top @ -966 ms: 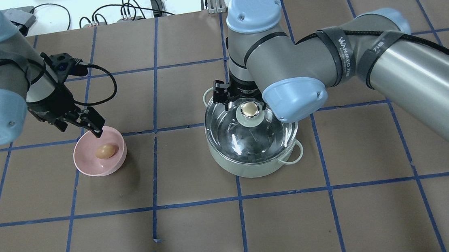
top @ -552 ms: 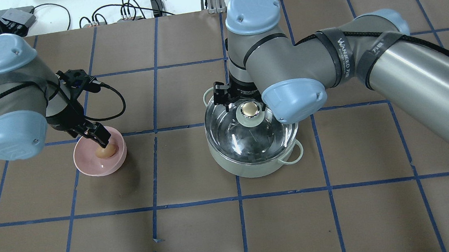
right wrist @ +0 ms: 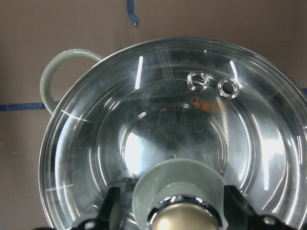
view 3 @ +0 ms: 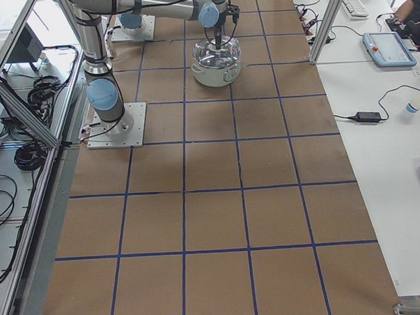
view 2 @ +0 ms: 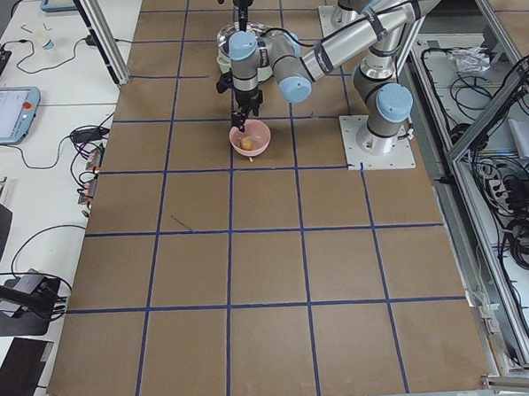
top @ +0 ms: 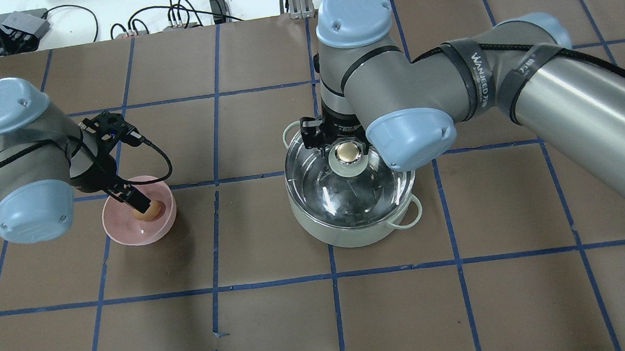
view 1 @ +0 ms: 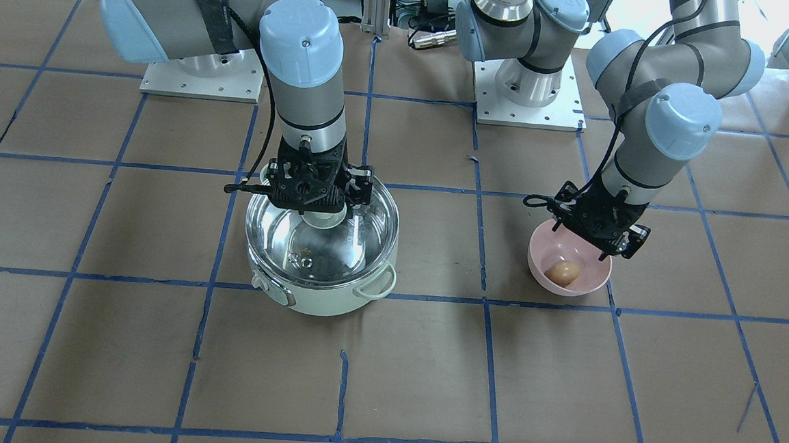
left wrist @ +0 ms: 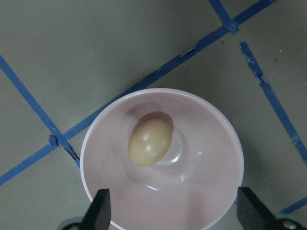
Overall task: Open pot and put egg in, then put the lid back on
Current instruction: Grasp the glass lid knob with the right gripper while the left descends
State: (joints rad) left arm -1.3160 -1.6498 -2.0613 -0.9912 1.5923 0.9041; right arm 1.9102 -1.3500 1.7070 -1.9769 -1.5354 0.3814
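Note:
The mint-green pot [top: 352, 239] stands at mid-table with the glass lid [top: 348, 195] on it. My right gripper [right wrist: 175, 213] is open, its fingers on either side of the lid's golden knob [top: 348, 151] without touching it; in the front view the gripper [view 1: 317, 200] sits low over the lid [view 1: 324, 251]. The light-brown egg [left wrist: 150, 142] lies in a pink bowl [left wrist: 211, 191]. My left gripper [left wrist: 175, 211] is open and over the bowl's near rim, with the egg [top: 150, 211] well below its fingertips.
The pink bowl [top: 136, 233] sits left of the pot [view 1: 314, 304] on brown paper marked with blue tape lines. Cables and a power strip lie along the table's far edge [top: 180, 17]. Both robot bases [view 1: 526, 92] stand behind the work area.
My left arm has swung in and lowered its open gripper over the pink bowl, still well above the egg. The right gripper has stayed around the lid knob, shifting only slightly.

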